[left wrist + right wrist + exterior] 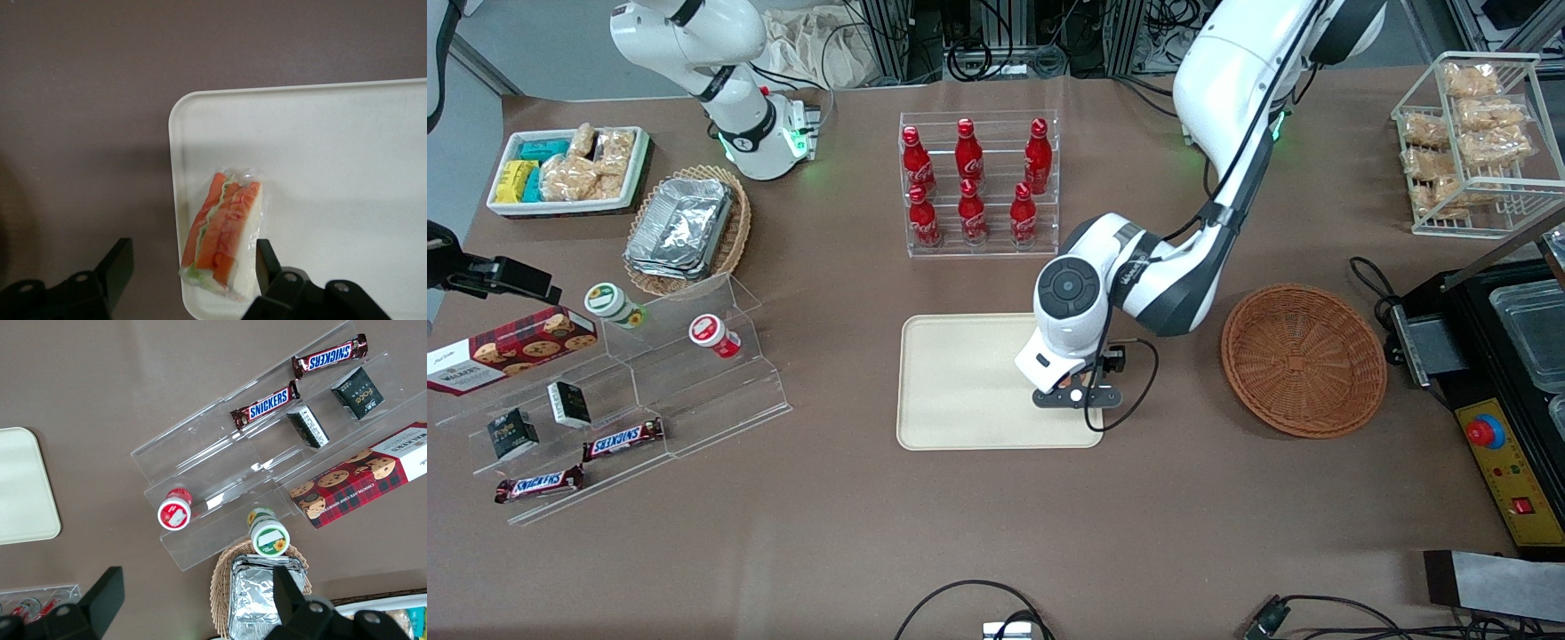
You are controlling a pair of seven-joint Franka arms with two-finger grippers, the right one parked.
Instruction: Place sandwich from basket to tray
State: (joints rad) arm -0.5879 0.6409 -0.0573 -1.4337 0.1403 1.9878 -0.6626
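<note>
Sandwich [225, 235] lies on tray [347, 173] between spread pincer [193, 263] fingers, hidden frontally by the arm.

Front overview, wrist close-up, both showing tray [960, 382]

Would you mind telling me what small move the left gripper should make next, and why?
Probably lift straight up and clear. The sandwich already lies on the tray near one corner, and the gripper, hanging just above it, is open with its fingers apart on either side. The basket is empty, so the placing looks done.
</note>
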